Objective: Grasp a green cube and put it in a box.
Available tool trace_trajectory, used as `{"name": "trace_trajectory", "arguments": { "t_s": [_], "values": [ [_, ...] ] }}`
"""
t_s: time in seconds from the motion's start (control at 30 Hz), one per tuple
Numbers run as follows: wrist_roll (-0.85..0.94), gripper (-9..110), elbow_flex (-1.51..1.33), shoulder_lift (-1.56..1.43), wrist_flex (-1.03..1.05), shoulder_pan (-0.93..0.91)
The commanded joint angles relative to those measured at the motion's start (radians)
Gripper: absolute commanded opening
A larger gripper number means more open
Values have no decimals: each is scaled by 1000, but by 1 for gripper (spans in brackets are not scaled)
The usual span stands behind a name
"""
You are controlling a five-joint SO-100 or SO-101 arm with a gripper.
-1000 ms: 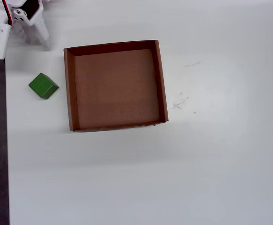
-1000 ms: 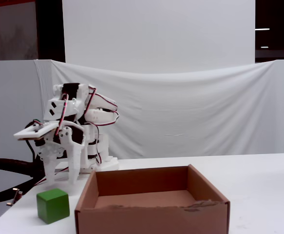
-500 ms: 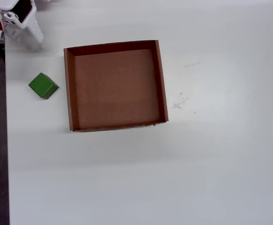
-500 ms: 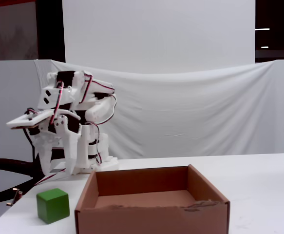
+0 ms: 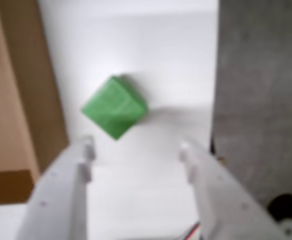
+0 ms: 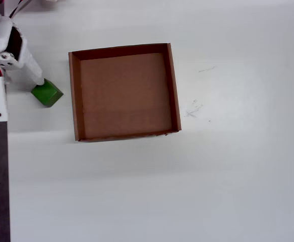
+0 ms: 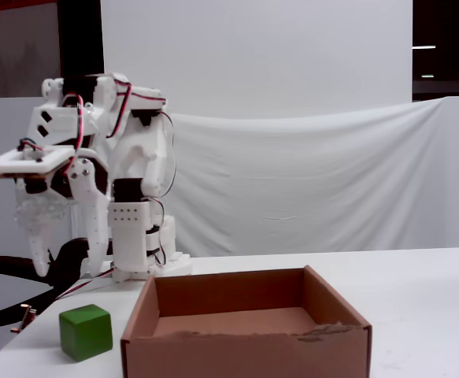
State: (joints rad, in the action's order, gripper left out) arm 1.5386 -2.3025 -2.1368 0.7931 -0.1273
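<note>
Two white fingers (image 5: 85,150) of the end effector (image 5: 135,149) reached up from the bottom edge of the wrist view, spread partly apart with nothing between them. At about twelve o'clock from the gap, slightly toward eleven, the green cube (image 5: 114,106) sat on the white bench (image 5: 151,45), turned corner-on to the camera and clear of both fingertips. The brown wall of the cardboard box (image 5: 15,100) filled the nine o'clock side of that view, near the cube but apart from it, and a grey surface (image 5: 261,90) ran down the three o'clock side.

In the overhead view the green cube (image 6: 47,93) lay on the bench (image 6: 237,176) just outside the box (image 6: 75,96), at nine o'clock from it, with a narrow strip of white between cube and wall. The box floor was bare cardboard. The white arm (image 6: 15,55) came in from the ten o'clock corner, its tip reaching the cube's upper edge as seen from above.

In the fixed view the end effector (image 7: 38,236) hung above the bench, up at about eleven o'clock from the cube (image 7: 86,331), which rested at nine o'clock from the box (image 7: 245,346).
</note>
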Motion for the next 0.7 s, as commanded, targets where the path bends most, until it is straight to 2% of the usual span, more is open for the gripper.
{"name": "trace_trajectory", "arguments": {
  "t_s": [0.0,0.37,0.57,0.67],
  "values": [
    [150,23,67,26,-35,12],
    [287,25,239,152,84,176],
    [436,25,249,199,80,123],
    [460,31,249,213,75,103]
  ]
}}
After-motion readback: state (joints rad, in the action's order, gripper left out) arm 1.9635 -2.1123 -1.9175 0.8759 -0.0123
